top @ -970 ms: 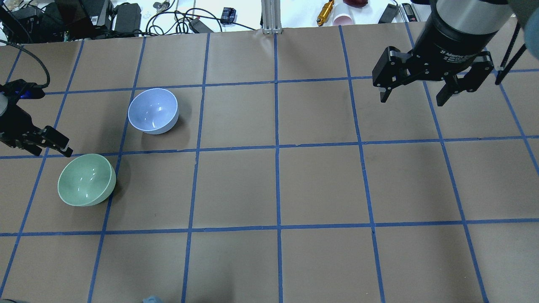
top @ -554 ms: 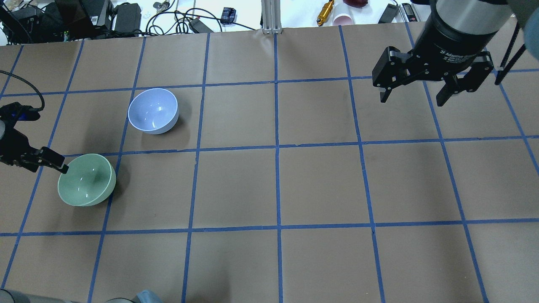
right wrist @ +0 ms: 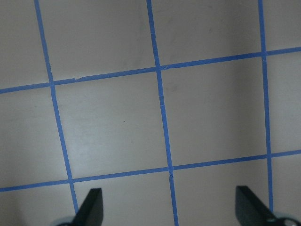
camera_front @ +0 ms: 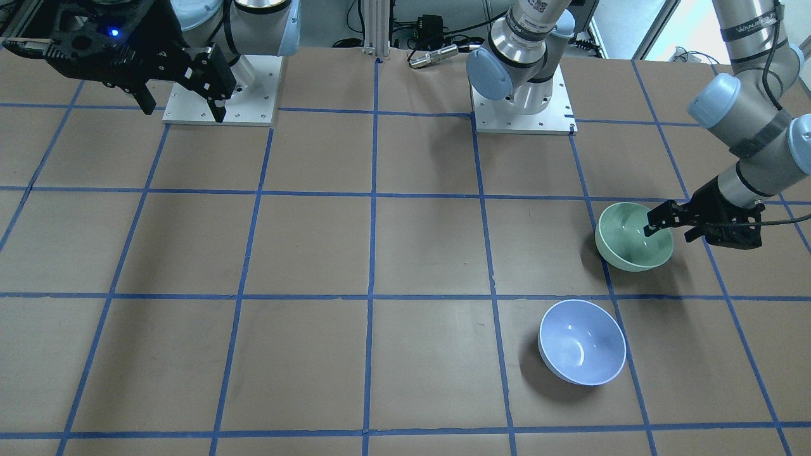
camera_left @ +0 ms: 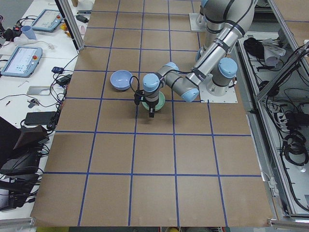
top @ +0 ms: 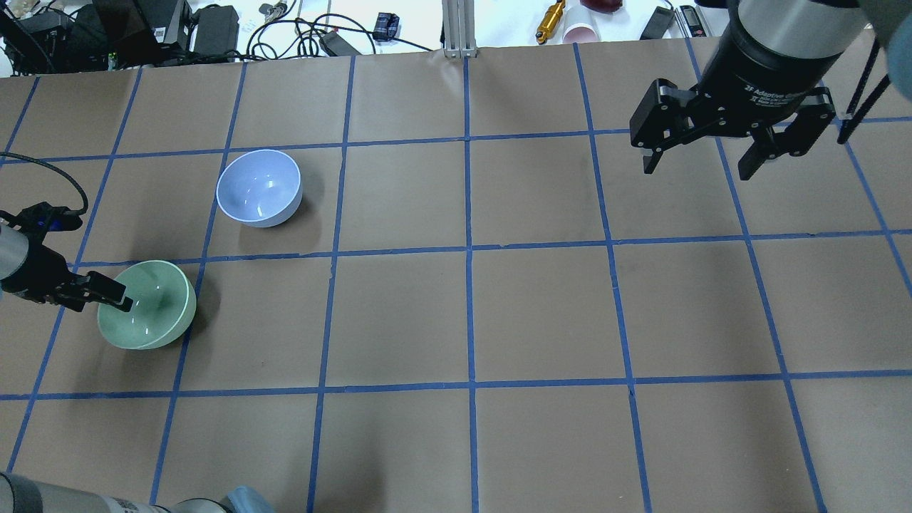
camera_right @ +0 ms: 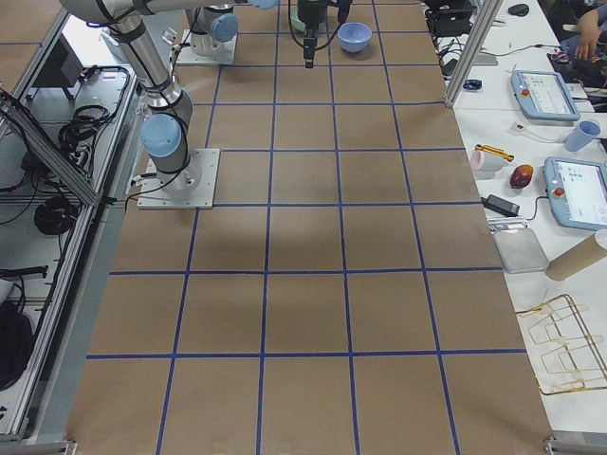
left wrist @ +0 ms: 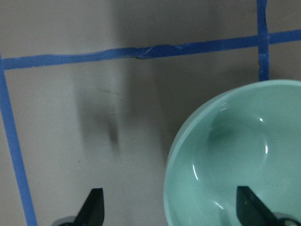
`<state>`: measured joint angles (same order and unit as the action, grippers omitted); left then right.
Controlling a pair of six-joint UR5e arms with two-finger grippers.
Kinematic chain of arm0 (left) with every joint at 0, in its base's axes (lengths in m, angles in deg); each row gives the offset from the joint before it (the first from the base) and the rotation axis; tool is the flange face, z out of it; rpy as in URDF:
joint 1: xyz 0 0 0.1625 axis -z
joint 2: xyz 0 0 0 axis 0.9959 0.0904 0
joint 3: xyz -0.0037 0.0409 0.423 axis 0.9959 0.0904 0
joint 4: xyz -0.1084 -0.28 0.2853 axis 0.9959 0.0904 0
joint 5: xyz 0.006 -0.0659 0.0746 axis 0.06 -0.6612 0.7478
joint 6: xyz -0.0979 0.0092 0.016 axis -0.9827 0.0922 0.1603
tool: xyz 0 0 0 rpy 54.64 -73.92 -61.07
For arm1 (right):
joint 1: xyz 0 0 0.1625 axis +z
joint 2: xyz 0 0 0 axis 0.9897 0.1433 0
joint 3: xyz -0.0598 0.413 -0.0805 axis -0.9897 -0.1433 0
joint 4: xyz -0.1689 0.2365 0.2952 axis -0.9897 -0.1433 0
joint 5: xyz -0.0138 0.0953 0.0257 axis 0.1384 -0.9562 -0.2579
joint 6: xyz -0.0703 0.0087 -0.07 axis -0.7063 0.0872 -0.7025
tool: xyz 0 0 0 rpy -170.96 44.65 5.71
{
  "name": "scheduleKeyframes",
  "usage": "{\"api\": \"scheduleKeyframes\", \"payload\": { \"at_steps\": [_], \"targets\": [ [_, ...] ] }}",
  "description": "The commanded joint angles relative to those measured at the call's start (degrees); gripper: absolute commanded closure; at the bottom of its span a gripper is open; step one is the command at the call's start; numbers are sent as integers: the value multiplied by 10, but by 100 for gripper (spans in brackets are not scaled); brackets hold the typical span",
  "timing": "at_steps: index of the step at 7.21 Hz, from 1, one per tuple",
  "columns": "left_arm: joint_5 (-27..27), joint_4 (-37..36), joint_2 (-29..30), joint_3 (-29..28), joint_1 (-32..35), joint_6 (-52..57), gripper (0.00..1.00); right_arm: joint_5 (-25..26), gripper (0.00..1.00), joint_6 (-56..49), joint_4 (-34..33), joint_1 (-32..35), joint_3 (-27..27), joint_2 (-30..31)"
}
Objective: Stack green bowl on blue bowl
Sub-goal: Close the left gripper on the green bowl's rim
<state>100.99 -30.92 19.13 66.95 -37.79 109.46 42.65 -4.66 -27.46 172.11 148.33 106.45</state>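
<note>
The green bowl (top: 157,310) stands upright at the table's left side; it also shows in the front view (camera_front: 627,247) and the left wrist view (left wrist: 235,155). The blue bowl (top: 258,187) stands upright one grid square further away, apart from it, and shows in the front view (camera_front: 581,342). My left gripper (top: 100,296) is open and straddles the green bowl's near-left rim, one finger (left wrist: 249,212) over the inside and the other finger (left wrist: 94,207) outside. My right gripper (top: 697,171) is open and empty, high over the far right.
The brown table (top: 470,313) carries a blue tape grid. Cables, power bricks and small tools (top: 214,28) lie beyond the far edge. The arm bases (camera_front: 523,107) stand on white plates at the robot's side.
My left gripper has moved toward me and right, from beside the green bowl to over its rim, one finger now inside. The bowls and my right arm have not moved.
</note>
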Motion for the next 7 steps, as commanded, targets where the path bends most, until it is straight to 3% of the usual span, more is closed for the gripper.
{"api": "scheduleKeyframes", "payload": {
  "at_steps": [1,3,5,7],
  "targets": [
    [-4,-17,17,2,-4,0,0,0,0,0,-1,0,0,0],
    [-5,-19,26,6,-4,-2,0,0,0,0,-1,-1,1,0],
    [-16,-19,28,7,-4,-6,21,0,0,0,0,0,0,0],
    [-18,-21,27,18,-3,-14,27,0,0,0,-1,0,0,0]
  ]
}}
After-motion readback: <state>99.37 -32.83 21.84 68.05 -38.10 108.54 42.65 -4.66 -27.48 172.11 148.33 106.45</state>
